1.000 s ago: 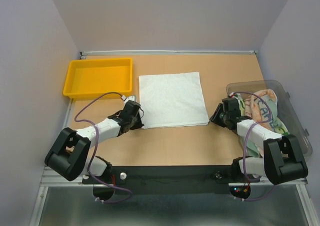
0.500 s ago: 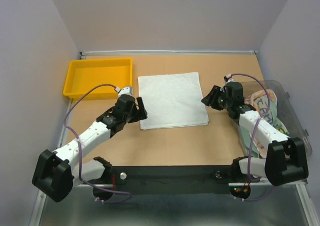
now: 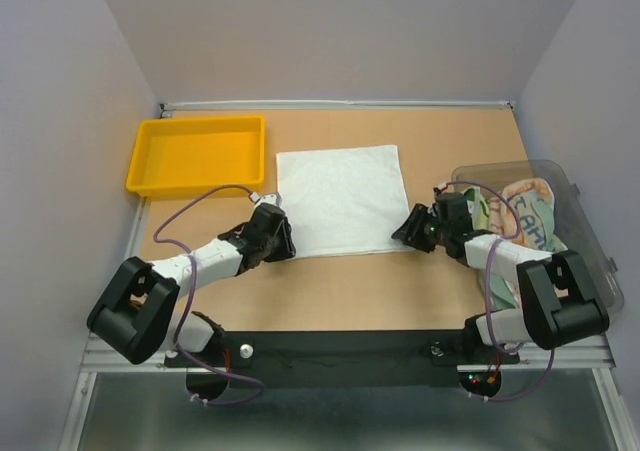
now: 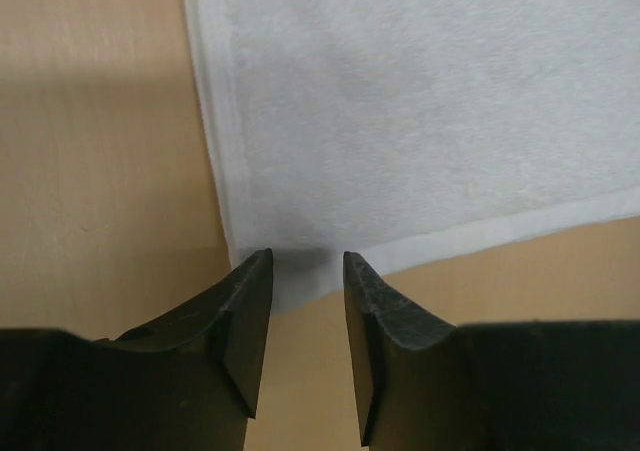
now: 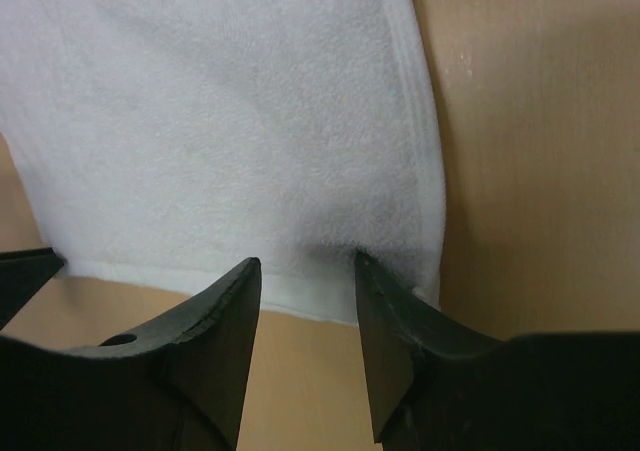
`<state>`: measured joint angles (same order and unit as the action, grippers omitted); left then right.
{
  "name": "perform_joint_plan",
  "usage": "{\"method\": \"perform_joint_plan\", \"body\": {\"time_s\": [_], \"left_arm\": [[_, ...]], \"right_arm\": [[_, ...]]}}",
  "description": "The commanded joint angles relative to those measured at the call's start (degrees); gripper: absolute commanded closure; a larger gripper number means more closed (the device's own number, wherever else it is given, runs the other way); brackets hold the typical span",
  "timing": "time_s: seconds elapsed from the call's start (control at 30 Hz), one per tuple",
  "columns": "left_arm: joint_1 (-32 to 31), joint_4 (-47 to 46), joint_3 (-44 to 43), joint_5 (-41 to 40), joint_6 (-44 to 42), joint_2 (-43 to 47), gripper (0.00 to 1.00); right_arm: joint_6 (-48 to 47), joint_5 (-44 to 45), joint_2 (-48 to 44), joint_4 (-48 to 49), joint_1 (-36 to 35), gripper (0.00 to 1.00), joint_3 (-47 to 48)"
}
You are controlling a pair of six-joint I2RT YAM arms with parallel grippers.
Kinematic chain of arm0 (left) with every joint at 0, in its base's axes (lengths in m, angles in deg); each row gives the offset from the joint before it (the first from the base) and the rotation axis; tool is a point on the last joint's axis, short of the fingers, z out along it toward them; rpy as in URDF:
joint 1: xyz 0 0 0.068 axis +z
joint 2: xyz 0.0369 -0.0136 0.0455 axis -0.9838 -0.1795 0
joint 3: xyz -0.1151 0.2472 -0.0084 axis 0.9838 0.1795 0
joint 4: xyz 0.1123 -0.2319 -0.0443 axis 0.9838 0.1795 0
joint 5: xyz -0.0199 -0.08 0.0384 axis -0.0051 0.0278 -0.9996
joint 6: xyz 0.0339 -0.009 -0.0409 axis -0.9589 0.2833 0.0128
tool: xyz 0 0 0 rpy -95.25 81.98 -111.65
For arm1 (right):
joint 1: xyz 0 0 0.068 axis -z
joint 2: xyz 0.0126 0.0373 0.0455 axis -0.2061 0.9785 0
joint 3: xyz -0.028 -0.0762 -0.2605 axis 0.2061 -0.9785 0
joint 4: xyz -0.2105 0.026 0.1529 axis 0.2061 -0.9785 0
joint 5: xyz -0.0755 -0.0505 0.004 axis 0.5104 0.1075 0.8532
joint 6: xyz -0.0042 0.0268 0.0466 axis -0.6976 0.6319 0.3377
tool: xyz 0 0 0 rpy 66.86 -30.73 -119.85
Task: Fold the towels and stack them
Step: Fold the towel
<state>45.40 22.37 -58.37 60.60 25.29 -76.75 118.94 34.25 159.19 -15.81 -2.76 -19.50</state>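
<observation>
**At the towel's near corners, both hands spread**

On the desk (image 3: 350,291), between the two arms, we found the white towel (image 3: 343,199) lying flat and opened out as a rough square. Its near hem faced the arm bases.

The left hand (image 3: 283,243) sat low at the towel's near left corner. In the left wrist view that hand (image 4: 307,271) was spread, with a clear gap between its two dark fingers (image 4: 245,311). The corner of the white towel (image 4: 420,111) lay flat in that gap. Nothing was pinched. We could not tell whether the tips touched the cloth.

The right hand (image 3: 405,233) sat low at the near right corner. In its own wrist view the hand (image 5: 306,266) was also spread. The near hem of the towel (image 5: 210,131) ran between the fingers (image 5: 215,331), and the right-side finger lay over the corner itself. It held nothing either.

At the right edge of the desk stood a clear bin (image 3: 585,221), well apart from the white towel. It held crumpled cloth: a letter-print towel (image 3: 525,216) in white with orange and blue marks, and a patch of pale green beside it. The right arm crossed over the bin's near left part.

At the far left sat a yellow tray (image 3: 190,189), near the towel's far left corner but not touching it.
</observation>
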Motion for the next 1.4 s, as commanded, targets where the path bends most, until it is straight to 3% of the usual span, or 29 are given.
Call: {"method": "perform_joint_plan", "body": {"time_s": [0.0,0.17,0.3,0.4,0.5,0.57,0.8,1.0,1.03,1.2,1.37], "left_arm": [[1.4,-2.1,3.9,1.3,1.8,-0.4,0.58],[1.0,-0.2,8.9,5.6,5.5,5.3,0.63],[-0.9,4.6,13.8,8.1,10.6,17.9,0.63],[-1.7,5.0,13.5,8.7,13.4,24.0,0.50],[-1.6,3.8,7.1,3.8,10.7,26.3,0.34],[-0.6,0.3,0.9,0.8,6.5,22.7,0.27],[10.0,-11.9,-16.2,6.4,-2.4,-2.0,0.32],[14.2,-13.7,-31.0,8.0,-7.0,-23.0,0.39],[14.7,-13.7,-32.3,8.0,-7.3,-24.9,0.43],[16.2,-14.6,-38.2,7.3,-8.1,-33.7,0.45],[16.7,-13.1,-39.6,6.0,-7.0,-39.1,0.45]], "right_arm": [[4.6,6.2,-4.0,-0.9,-0.1,0.51,-5.1],[7.3,10.6,-12.6,-10.9,-0.1,0.50,-8.8],[7.8,13.0,-26.6,-18.5,-0.1,0.50,-9.7],[6.0,12.4,-29.9,-16.9,-0.1,0.50,-6.6],[2.1,10.6,-26.1,-12.0,-0.1,0.45,0.8],[0.5,7.9,-20.3,-4.7,-0.1,0.43,5.3],[-0.3,3.9,5.6,15.5,-0.1,0.43,19.8],[-1.1,2.0,26.6,22.5,-0.1,0.43,34.9],[-1.2,1.8,28.8,23.0,0.0,0.43,36.5],[-0.9,2.0,40.9,25.1,1.0,0.43,46.7],[2.8,4.8,46.0,25.5,4.3,0.44,45.2]]}}
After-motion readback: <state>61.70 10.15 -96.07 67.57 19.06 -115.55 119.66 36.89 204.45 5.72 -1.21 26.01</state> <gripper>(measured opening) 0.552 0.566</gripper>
